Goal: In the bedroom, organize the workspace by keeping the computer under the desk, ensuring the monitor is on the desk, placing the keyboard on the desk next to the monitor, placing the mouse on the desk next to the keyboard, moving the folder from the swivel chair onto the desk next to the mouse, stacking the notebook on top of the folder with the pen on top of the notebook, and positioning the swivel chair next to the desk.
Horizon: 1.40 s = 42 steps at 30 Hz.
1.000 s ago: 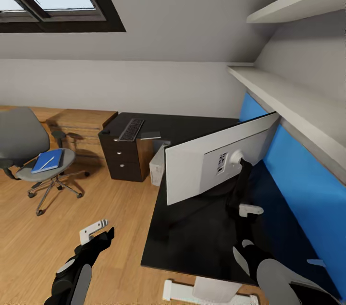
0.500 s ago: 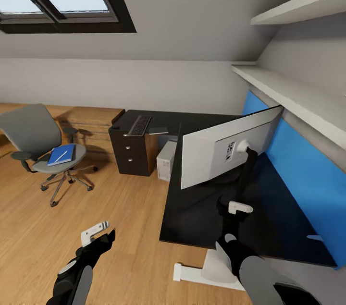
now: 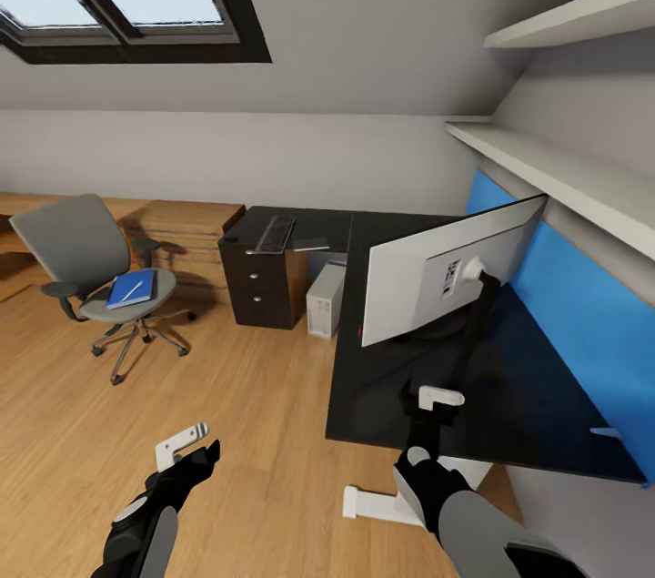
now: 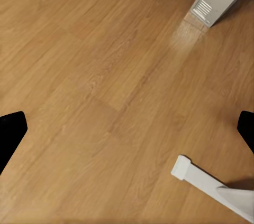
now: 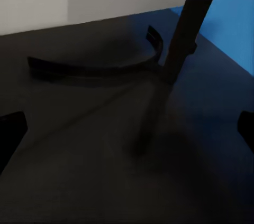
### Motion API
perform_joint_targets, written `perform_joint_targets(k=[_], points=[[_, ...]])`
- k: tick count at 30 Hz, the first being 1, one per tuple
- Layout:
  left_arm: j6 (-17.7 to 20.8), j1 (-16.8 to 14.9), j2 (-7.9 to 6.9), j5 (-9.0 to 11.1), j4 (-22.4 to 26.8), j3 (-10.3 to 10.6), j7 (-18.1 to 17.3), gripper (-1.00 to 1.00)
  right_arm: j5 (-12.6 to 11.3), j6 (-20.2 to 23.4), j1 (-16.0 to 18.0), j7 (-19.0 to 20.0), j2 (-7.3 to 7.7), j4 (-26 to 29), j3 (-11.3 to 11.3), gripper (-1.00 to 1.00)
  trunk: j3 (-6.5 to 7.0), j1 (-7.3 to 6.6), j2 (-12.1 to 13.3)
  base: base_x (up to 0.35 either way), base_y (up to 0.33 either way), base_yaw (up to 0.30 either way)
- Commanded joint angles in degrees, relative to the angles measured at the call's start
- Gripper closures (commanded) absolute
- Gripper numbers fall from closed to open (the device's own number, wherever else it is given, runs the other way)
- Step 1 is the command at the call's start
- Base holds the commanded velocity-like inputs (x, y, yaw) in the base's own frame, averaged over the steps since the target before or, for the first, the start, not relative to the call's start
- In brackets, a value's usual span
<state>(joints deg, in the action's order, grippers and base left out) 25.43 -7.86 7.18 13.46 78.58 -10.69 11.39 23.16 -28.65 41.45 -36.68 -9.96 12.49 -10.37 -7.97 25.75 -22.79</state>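
The monitor [image 3: 437,279] stands on the black desk [image 3: 537,432] with its grey back toward me. My right gripper [image 3: 420,396] hovers open over the desk's near edge, short of the monitor's stand [image 5: 180,39]. My left gripper [image 3: 202,455] hangs open above the wooden floor [image 4: 106,86]. On the far desk wing lies the keyboard [image 3: 275,234], a thin grey slab [image 3: 311,244] beside it, perhaps the notebook. The computer [image 3: 325,299] sits on the floor under the desk. The swivel chair [image 3: 77,246] stands at the left, with the blue folder [image 3: 127,292] and the white pen [image 3: 136,289] on its seat.
Dark drawers [image 3: 259,287] support the far desk wing, and a wooden dresser [image 3: 186,232] stands behind the chair. White shelves [image 3: 546,173] and a blue panel [image 3: 582,323] line the right wall. The desk's white foot [image 4: 209,184] lies on the floor near my left gripper.
The whole view has shifted as the robot backs away from the desk. My right gripper now sits farther from the monitor stand, near the desk's front edge. The left gripper keeps its pose.
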Motion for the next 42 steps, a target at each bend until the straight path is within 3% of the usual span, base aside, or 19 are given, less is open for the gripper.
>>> perform_joint_targets(k=[1,4,7,10,16,19,20,22,24,25,27,30,32,37,42], points=[[0.3,0.0,0.03,0.6,0.1,0.0,0.3,-1.0,0.5,-0.1,0.0,-0.1,-0.04,-0.1,-0.4,-1.0,-0.12,0.04,-0.1,-0.004,0.025,0.0],[0.2,0.0,0.03,0.6,0.1,0.0,0.4,-1.0,0.5,1.8,0.0,-0.1,-0.04,0.0,-0.4,-1.0,-0.12,0.04,-0.1,-0.002,0.013,0.0],[0.2,0.0,0.03,0.6,0.1,0.0,0.4,-1.0,0.4,7.5,-0.1,0.0,-0.04,1.4,-0.4,-1.0,-0.12,0.04,-0.1,-0.001,0.004,0.0],[0.2,0.0,0.03,0.6,0.1,0.0,0.4,-1.0,0.3,10.4,-0.6,0.2,-0.04,2.9,-0.3,-1.0,-0.12,0.04,-0.1,0.0,0.001,0.0],[0.2,0.0,0.1,0.6,0.0,0.0,0.3,-1.0,-0.3,20.3,-1.1,1.8,-0.04,10.8,0.1,-1.0,-0.12,0.04,-0.1,0.0,0.0,0.0],[0.2,0.0,0.05,0.7,0.0,0.0,0.3,-1.0,-3.2,29.6,-1.1,5.3,-0.04,19.7,0.3,-1.0,-0.12,0.04,-0.1,0.0,0.0,0.0],[0.3,0.0,0.04,0.7,-0.1,0.0,0.3,-1.0,-5.4,35.9,-1.1,6.5,-0.04,25.3,1.2,-1.0,-0.12,0.04,-0.1,0.0,0.0,0.0],[0.3,0.0,0.05,0.7,-0.3,0.1,0.3,-1.0,-6.9,39.9,-1.1,6.9,-0.04,29.3,2.6,-1.0,-0.12,0.04,-0.1,0.0,0.0,0.0],[0.2,0.0,0.08,0.7,-0.4,0.1,0.3,-1.0,-9.6,44.8,-1.2,7.3,-0.04,34.9,5.8,-1.0,-0.12,0.04,-0.1,0.0,0.0,0.0],[0.2,0.0,0.1,0.7,-0.5,0.1,0.3,-1.0,-14.1,48.9,-1.8,7.5,-0.04,39.8,10.9,-1.0,-0.12,0.04,-0.1,0.0,0.0,0.0],[0.2,0.0,0.11,0.7,-0.5,0.1,0.4,-1.0,-17.4,50.4,-2.9,7.5,-0.04,41.7,14.4,-1.0,-0.12,0.04,-0.1,0.0,0.0,0.0],[0.2,0.0,0.11,0.7,-0.6,0.1,0.4,-1.0,-19.6,50.9,-4.5,7.5,-0.04,42.7,16.8,-1.0,-0.12,0.04,-0.1,0.0,0.0,0.0],[0.1,0.0,0.28,0.6,-2.4,0.7,0.4,-1.0,-21.4,48.1,-9.4,7.5,-0.04,44.1,19.8,-1.0,-0.12,0.04,-0.1,0.026,0.106,0.0],[-0.3,0.0,0.23,0.3,-6.4,4.1,0.7,-1.0,-21.5,44.7,-11.5,7.3,-0.04,45.6,21.3,-1.0,-0.12,0.04,-0.1,0.075,0.266,0.0],[-1.6,0.0,0.22,0.3,-7.1,5.2,0.7,-1.0,-21.1,43.2,-12.3,7.2,-0.04,46.2,21.6,-1.0,-0.12,0.04,-0.1,0.129,0.294,0.0]])
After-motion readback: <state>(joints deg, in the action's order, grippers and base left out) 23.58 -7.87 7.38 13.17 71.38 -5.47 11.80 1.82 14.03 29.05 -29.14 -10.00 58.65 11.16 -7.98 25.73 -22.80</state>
